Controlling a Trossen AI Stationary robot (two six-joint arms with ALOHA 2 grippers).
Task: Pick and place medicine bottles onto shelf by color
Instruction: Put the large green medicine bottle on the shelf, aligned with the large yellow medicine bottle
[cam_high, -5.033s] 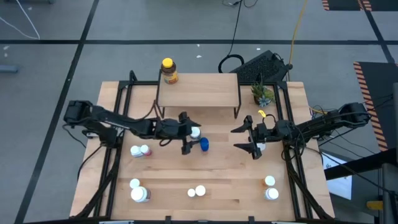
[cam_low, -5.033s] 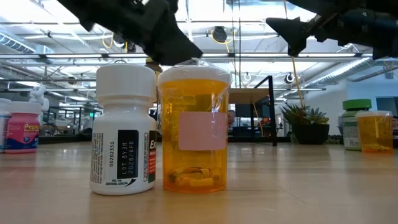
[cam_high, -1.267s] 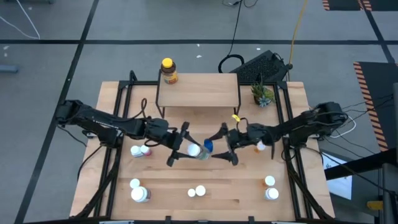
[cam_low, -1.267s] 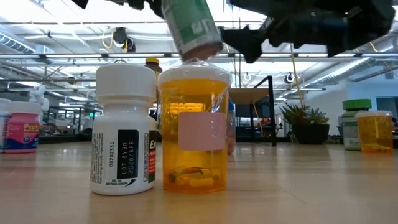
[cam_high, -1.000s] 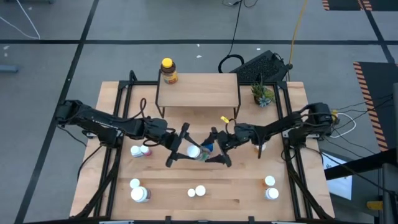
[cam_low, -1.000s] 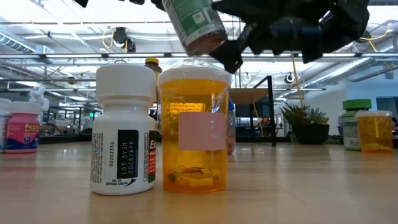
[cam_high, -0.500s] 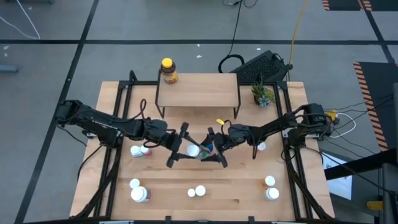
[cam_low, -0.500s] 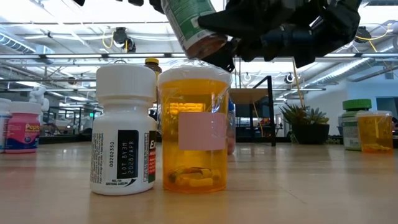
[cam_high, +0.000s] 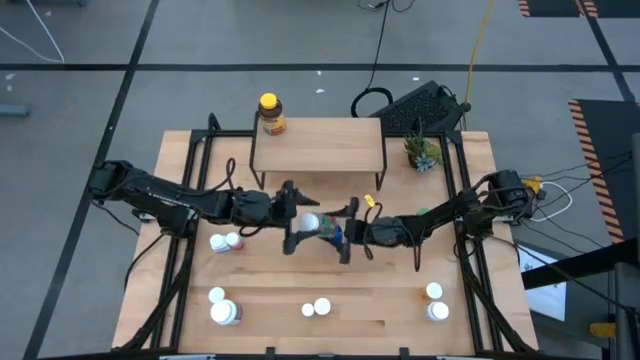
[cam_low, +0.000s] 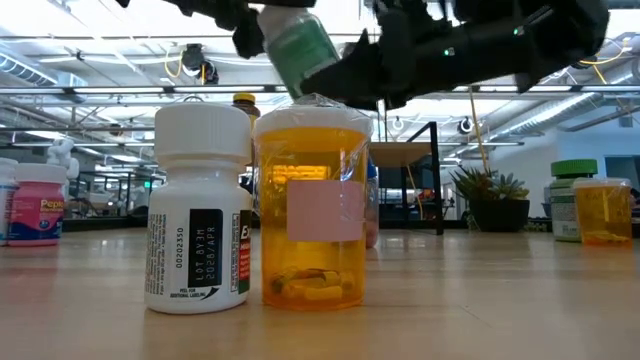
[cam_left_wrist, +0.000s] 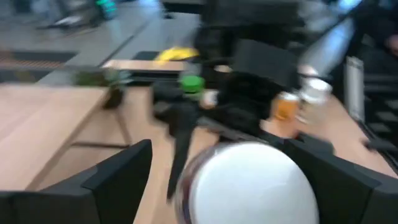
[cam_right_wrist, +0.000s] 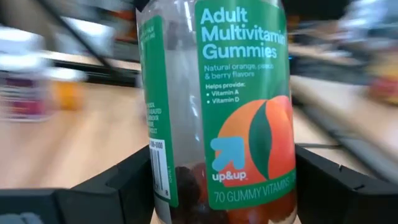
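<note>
— Green-labelled gummy bottle (cam_right_wrist: 217, 112): where is it held?
— Above the tabletop (cam_high: 380, 300), just before the shelf (cam_high: 318, 145), the cap end inside the open left claw (cam_high: 297, 222).
— And the right claw (cam_high: 345, 235)?
— Gripping the bottle's base end; the long axis is laid between both claws.

Two arms (cam_high: 170, 200) — thirteen medicine bottles (cam_high: 271, 113), one shelf (cam_high: 318, 146).

Probably a lab: taped concrete floor (cam_high: 80, 60) (open industrial ceiling (cam_low: 100, 60)).
</note>
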